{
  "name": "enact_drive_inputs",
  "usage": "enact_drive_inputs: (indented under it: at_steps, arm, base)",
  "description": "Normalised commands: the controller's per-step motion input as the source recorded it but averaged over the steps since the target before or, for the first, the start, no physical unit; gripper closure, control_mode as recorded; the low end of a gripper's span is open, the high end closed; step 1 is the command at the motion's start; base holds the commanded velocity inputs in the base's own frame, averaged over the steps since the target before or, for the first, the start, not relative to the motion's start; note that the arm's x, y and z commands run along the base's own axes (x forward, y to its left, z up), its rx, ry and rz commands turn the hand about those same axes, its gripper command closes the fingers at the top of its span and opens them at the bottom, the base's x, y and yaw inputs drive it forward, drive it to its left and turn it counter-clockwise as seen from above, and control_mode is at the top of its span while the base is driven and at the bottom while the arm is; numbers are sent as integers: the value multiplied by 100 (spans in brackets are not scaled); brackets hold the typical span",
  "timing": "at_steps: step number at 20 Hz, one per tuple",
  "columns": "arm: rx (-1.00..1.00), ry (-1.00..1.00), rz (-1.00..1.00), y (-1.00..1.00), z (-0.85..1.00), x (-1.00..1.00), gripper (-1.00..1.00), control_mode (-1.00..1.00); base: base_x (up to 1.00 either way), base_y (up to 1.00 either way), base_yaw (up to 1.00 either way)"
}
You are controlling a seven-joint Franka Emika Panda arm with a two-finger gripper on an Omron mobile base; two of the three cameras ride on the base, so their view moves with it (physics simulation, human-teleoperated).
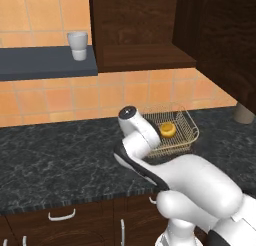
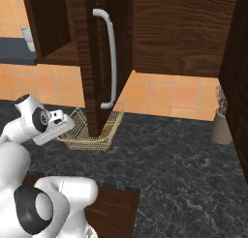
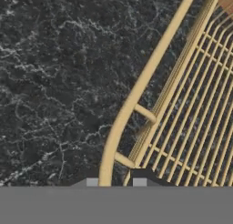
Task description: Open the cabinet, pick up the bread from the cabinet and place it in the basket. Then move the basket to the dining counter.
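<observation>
The tan wire basket (image 1: pixel 181 121) stands on the black marbled counter under the open cabinet (image 1: pixel 145 40). The golden bread (image 1: pixel 167 129) lies inside it. The cabinet door (image 2: pixel 92 63), with its long silver bar handle (image 2: pixel 110 58), swings out in front of the basket (image 2: pixel 92 138). My gripper (image 3: pixel 116 182) is shut on the basket's rim (image 3: pixel 136 89) at its near left side, and the rim's bar runs up from between the fingertips. In the right base view the hand (image 2: pixel 55 128) reaches to the basket's left edge. The dining counter is out of view.
A white cup (image 1: pixel 78 45) sits on a dark shelf (image 1: pixel 45 62) at the upper left. A beige jar (image 2: pixel 221 126) stands at the counter's far right by the tiled wall. Drawers with curved handles (image 1: pixel 62 216) run below the counter (image 1: pixel 60 160).
</observation>
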Motion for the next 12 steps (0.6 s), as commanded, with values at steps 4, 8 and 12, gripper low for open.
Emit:
enact_drive_inputs:
  at_steps: [4,8,12]
  arm:
    - [6,0,6,21,100,-100,100,-100]
    - [10,-2,2,7,100,-81,100,-100]
    - [10,-8,1,0,99,-42,100,-100]
  base:
    - [0,0,0]
    - [0,0,0]
    - [0,0,0]
